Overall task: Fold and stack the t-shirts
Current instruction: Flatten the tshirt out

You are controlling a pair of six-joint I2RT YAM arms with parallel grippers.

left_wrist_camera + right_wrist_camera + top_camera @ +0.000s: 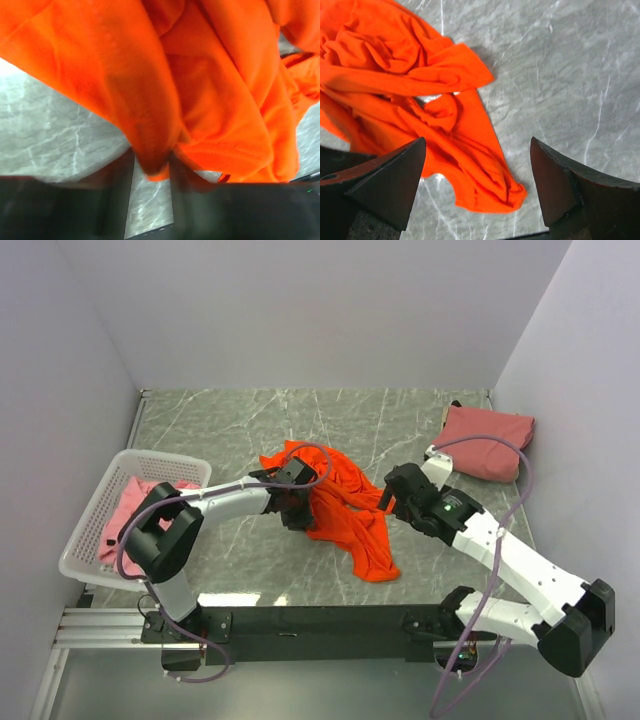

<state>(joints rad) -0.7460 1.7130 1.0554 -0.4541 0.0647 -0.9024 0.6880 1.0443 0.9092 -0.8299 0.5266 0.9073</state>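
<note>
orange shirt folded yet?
Not folded. The orange t-shirt lies crumpled on the table, bunched and twisted with no flat layers.

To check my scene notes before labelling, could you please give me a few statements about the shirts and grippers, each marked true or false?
1. The orange t-shirt lies neatly folded. False: it is crumpled in the middle of the table.
2. The right gripper is open and empty. True.
3. A light pink t-shirt lies in the white basket. True.
4. The salmon-pink t-shirt is in that basket too. False: it lies folded at the table's far right corner.
5. The left gripper pinches a fold of the orange t-shirt. True.
</note>
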